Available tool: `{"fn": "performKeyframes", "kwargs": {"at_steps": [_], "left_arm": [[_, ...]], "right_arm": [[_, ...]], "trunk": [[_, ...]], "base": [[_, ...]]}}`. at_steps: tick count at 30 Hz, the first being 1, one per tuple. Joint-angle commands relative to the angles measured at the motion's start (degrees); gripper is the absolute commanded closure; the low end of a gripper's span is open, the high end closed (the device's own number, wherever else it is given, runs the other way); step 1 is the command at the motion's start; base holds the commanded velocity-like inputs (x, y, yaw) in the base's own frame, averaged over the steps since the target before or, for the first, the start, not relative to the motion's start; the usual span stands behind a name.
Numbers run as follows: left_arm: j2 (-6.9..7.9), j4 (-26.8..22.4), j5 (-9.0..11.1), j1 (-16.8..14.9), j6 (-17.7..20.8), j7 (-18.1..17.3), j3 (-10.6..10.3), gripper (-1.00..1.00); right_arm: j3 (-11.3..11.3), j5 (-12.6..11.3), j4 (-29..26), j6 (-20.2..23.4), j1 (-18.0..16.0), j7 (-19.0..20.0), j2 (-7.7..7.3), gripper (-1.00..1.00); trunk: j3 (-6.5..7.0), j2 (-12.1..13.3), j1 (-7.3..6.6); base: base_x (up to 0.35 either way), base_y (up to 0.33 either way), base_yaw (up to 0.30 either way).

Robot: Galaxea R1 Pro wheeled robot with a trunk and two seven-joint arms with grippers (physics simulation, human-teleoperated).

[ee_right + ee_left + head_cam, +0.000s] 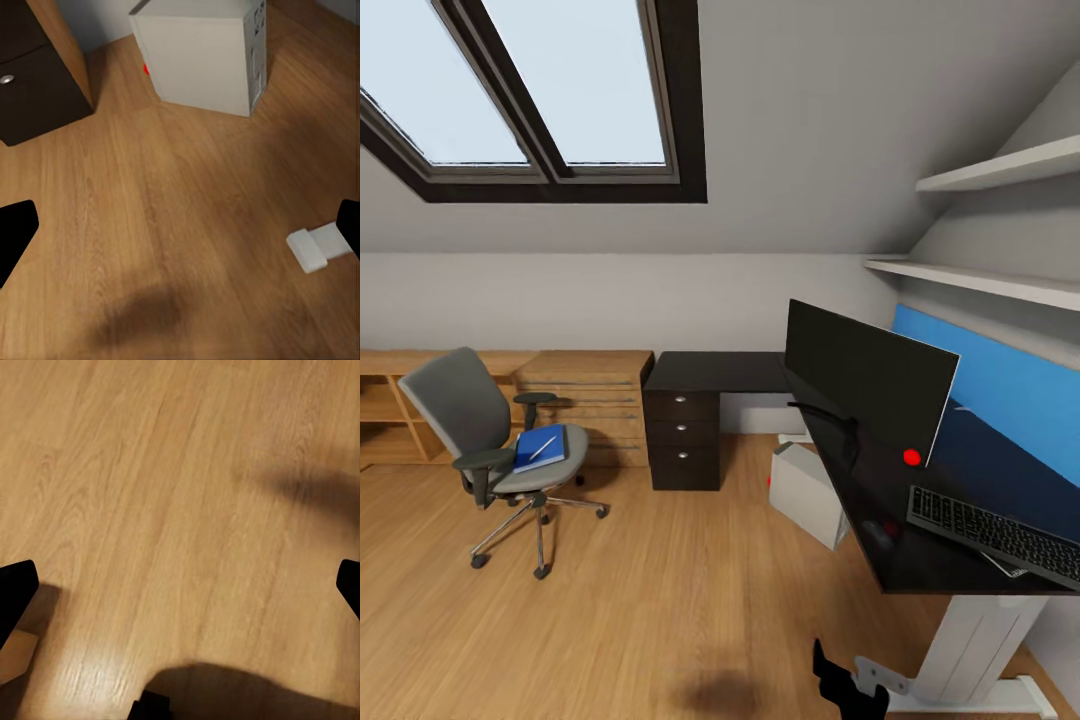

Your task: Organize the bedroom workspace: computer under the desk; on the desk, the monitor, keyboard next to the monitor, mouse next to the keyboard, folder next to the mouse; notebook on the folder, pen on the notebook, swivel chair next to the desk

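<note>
Head view takes in an attic bedroom with a skylight (pixel 550 90) and a wood floor (pixel 660 590). The L-shaped desk (pixel 720 372) runs from its black drawer unit (pixel 682 438) along the right wall under two white shelves (pixel 980 280). On its glossy top stands the wide black monitor (pixel 865 378), upright, a red dot at its lower corner. The keyboard (pixel 992 532) lies on the desk nearer the camera than the monitor, apart from it. The mouse (pixel 878 533), dark on the dark top, sits near the desk's front edge, left of the keyboard. The computer (pixel 807 492) stands on the floor, partly under the desk edge. The swivel chair (pixel 485 445) is well apart from the desk, before a light wooden chest (pixel 595 395). On its seat rests the blue folder (pixel 540 447); a thin white stick lies across it, likely the pen (pixel 543 447).

The left hand (pixel 180 585) is released, its dark fingertips wide apart above bare floor. The right hand (pixel 180 225) is likewise spread wide, over floor in front of the computer (pixel 206 52), with the drawer unit (pixel 34 75) at one side and a white desk foot (pixel 319 247) near one fingertip.
</note>
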Motion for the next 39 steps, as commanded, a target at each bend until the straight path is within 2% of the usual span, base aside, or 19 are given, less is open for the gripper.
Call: {"fn": "performKeyframes", "kwargs": {"at_steps": [1,14,15,17,18,19,21,22,27,28,36,39], "left_arm": [[-0.03,0.0,0.6,0.0,-0.1,0.0,0.1,-1.00],[-0.03,0.0,0.5,0.0,-0.2,-0.1,-0.1,-1.00],[0.04,0.0,0.4,0.0,-0.7,-0.1,0.0,-1.00],[0.04,0.0,0.4,0.0,-1.2,-0.1,0.0,-1.00],[0.05,0.0,0.4,0.0,-2.7,-0.1,0.0,-1.00],[0.06,0.0,0.4,0.0,-3.0,-0.1,0.0,-1.00],[0.06,0.0,0.4,0.0,-3.2,-0.1,0.0,-1.00],[0.06,0.1,0.4,0.0,-3.4,-0.1,0.0,-1.00],[0.06,0.1,0.4,0.0,-3.5,-0.1,0.0,-1.00],[0.06,0.1,0.4,0.0,-3.6,-0.1,0.0,-1.00],[0.06,0.1,0.4,0.0,-3.7,-0.1,-0.1,-1.00],[0.04,0.1,0.4,0.0,-3.8,-0.1,-0.1,-1.00]], "right_arm": [[0.0,-0.6,0.1,-0.2,-0.1,0.1,0.02,-1.00],[0.3,-0.2,0.1,-0.8,-0.1,-0.3,0.35,-1.00],[2.8,3.4,-27.2,10.6,-0.1,-2.3,2.95,-1.00],[2.9,3.5,-32.6,16.2,-0.2,-3.6,3.35,-1.00],[3.9,3.6,-45.3,31.2,-0.2,-7.4,4.34,-1.00],[5.0,3.6,-49.8,36.7,-0.3,-8.7,4.71,-1.00],[6.4,3.6,-53.7,41.8,-0.3,-9.6,4.94,-1.00],[7.6,3.6,-57.1,46.4,-0.4,-10.3,5.09,-1.00],[9.4,3.5,-63.7,55.1,-0.4,-11.2,5.25,-1.00],[10.0,3.4,-66.2,59.3,-0.4,-11.4,5.22,-1.00],[10.2,3.8,-66.3,62.2,-0.4,-11.5,4.95,-1.00],[10.2,4.5,-65.5,62.5,-0.4,-11.5,4.11,-1.00]], "trunk": [[-0.07,0.0,0.01],[-0.07,0.0,0.01],[-0.07,0.0,0.01],[-0.07,0.0,0.01],[-0.07,0.0,0.01],[-0.07,0.0,0.01],[-0.07,0.0,0.01],[-0.07,0.0,0.01],[-0.07,0.0,0.01],[-0.07,0.0,0.01],[-0.07,0.0,0.01],[-0.07,0.0,0.01]], "base": [[-0.002,0.000,-0.001],[0.000,0.000,0.000],[0.000,0.000,0.000],[0.000,0.000,0.000],[0.000,0.000,0.000],[0.000,0.000,0.000],[0.000,0.000,0.000],[0.000,0.000,0.000],[0.000,0.000,0.000],[0.000,0.000,0.000],[0.000,-0.003,0.000],[0.031,-0.099,0.000]]}}
